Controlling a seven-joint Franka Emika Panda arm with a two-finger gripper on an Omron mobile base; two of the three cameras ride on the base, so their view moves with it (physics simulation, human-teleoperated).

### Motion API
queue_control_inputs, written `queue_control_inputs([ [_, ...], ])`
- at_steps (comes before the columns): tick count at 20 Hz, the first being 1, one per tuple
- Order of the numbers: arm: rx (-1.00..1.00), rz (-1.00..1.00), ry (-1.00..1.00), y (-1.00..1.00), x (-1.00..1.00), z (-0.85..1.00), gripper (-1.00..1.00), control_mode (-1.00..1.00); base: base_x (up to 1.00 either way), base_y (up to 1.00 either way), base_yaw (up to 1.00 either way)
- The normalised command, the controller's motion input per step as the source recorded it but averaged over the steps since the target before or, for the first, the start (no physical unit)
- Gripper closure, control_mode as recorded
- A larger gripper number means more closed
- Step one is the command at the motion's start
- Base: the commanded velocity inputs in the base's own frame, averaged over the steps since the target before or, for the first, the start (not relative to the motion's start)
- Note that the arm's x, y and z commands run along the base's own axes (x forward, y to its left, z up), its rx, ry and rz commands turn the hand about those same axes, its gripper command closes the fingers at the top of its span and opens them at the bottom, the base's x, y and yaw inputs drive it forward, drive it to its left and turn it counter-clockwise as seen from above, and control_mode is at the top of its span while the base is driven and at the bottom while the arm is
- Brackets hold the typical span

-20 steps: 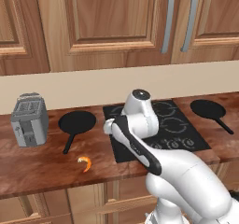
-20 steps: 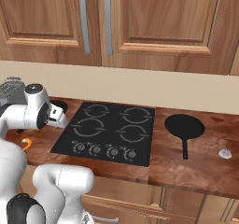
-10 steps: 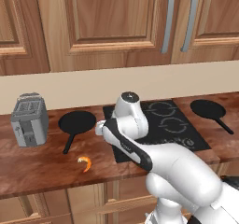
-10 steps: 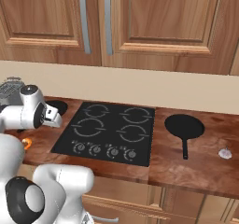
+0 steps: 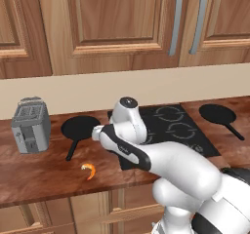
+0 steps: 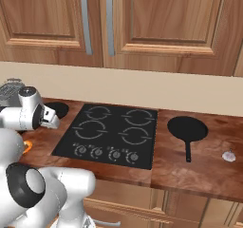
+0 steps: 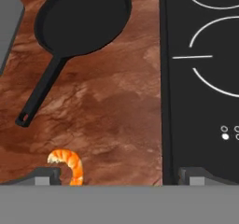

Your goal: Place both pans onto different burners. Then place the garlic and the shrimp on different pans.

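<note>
The arm (image 5: 146, 152) has swung left off the cooktop (image 6: 111, 134) over the worktop (image 7: 116, 106), so the first pan pickup looks imminent. In the hand view the left pan (image 7: 81, 17) lies at eleven o'clock, the shrimp (image 7: 70, 164) at seven, jaws spread and empty; the other pan (image 6: 187, 129) sits right of the burners.

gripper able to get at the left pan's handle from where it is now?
Probably yes: the gripper hangs open above bare counter, the left pan lies just ahead, and nothing covers its handle; the shrimp sits aside.

A home kitchen: wooden wall cabinets (image 5: 117, 28) with metal handles over a brown stone-look counter (image 7: 116, 106), a black glass cooktop (image 6: 111, 134), a toaster (image 5: 30, 125) alongside.
</note>
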Motion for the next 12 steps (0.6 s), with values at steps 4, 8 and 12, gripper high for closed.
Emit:
queue_control_inputs([
  [4, 0.02, 0.0, 0.0, 0.26, 0.23, -0.01, -1.0, -1.0, 0.0, 0.0, 0.0],
  [8, 0.01, 0.0, 0.0, 0.28, 0.23, -0.05, -1.0, -1.0, 0.0, 0.0, 0.0],
  [12, 0.0, 0.0, 0.0, 0.27, 0.18, -0.07, -1.0, -1.0, 0.0, 0.0, 0.0],
])
